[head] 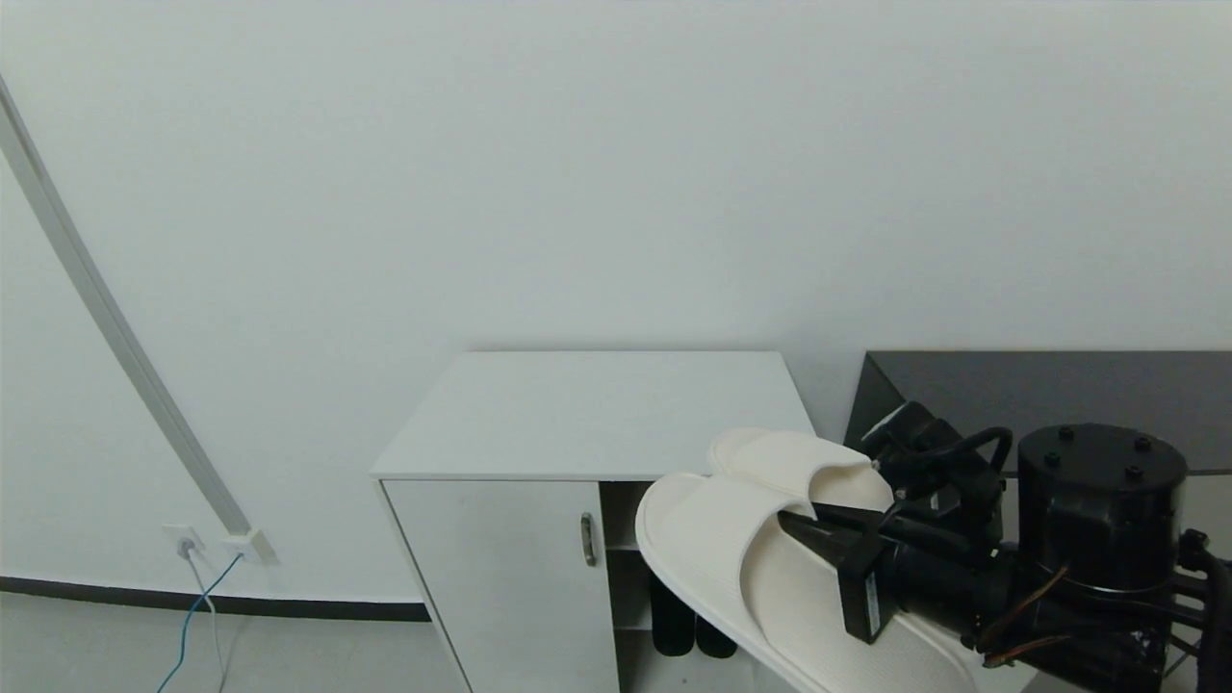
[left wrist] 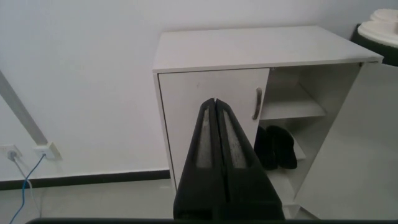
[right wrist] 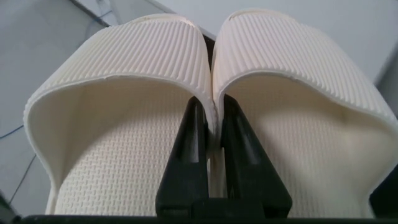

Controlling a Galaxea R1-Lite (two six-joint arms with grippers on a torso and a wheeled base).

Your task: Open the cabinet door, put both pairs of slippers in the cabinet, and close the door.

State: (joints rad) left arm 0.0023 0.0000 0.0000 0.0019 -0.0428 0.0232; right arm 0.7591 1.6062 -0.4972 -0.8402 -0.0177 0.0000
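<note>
My right gripper (head: 804, 520) is shut on a pair of white slippers (head: 731, 549), pinching their inner edges together (right wrist: 211, 118), held in the air in front of the cabinet's open right side. The white cabinet (head: 587, 414) has its left door (head: 510, 577) shut and its right door (left wrist: 367, 143) swung open. A pair of black slippers (left wrist: 278, 147) lies flat on the lower shelf inside. My left gripper (left wrist: 215, 109) is shut and holds nothing, in front of the shut left door.
A dark table (head: 1059, 385) stands to the right of the cabinet. A wall socket with a blue cable (head: 207, 597) sits low on the wall to the left. A grey conduit (head: 106, 318) runs diagonally up the wall.
</note>
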